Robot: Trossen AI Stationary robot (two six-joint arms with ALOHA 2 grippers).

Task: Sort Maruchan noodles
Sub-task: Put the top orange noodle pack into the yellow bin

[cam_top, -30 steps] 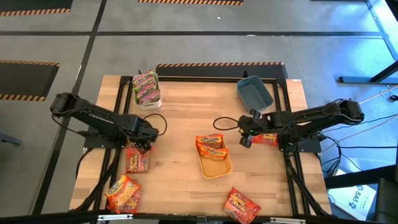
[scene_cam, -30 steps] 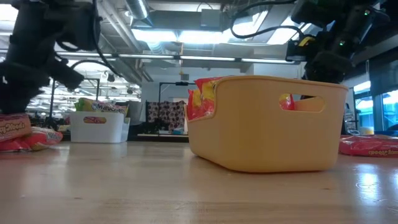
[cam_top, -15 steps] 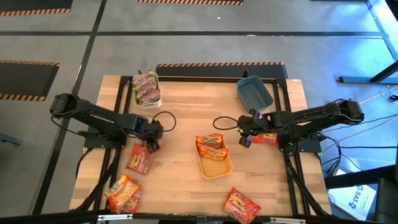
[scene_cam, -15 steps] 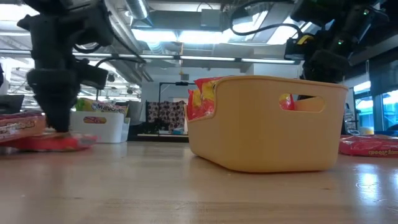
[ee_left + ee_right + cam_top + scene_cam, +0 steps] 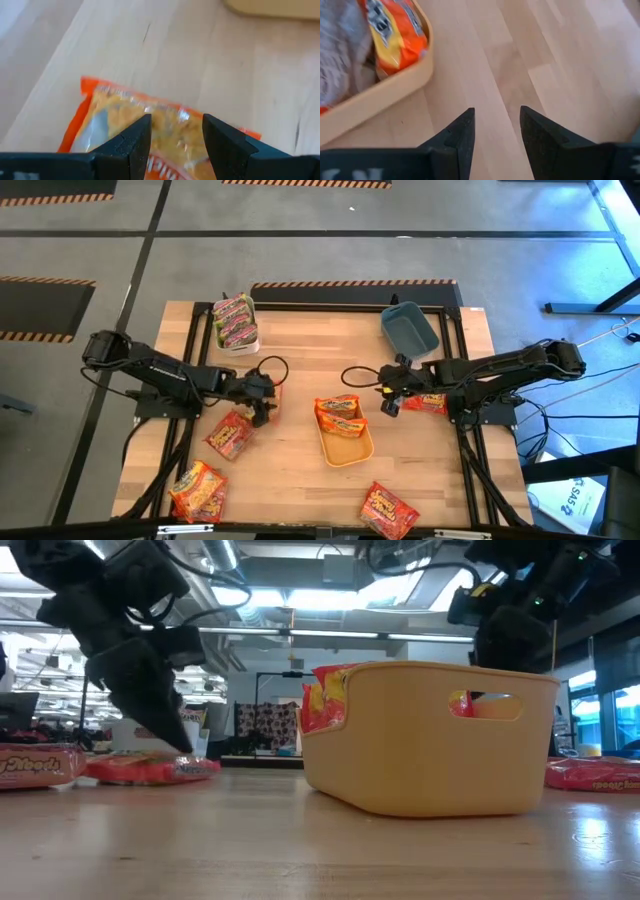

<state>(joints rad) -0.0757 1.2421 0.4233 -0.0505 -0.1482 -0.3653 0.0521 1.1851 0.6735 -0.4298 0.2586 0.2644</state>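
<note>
One crinkly orange packet (image 5: pixel 150 125), flat

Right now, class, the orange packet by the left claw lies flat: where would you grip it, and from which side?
Probably the end nearest the left claw, from above. The orange packet lies flat on the table, so only its thin edge gives a hold, and the open claw stands over that end.
</note>
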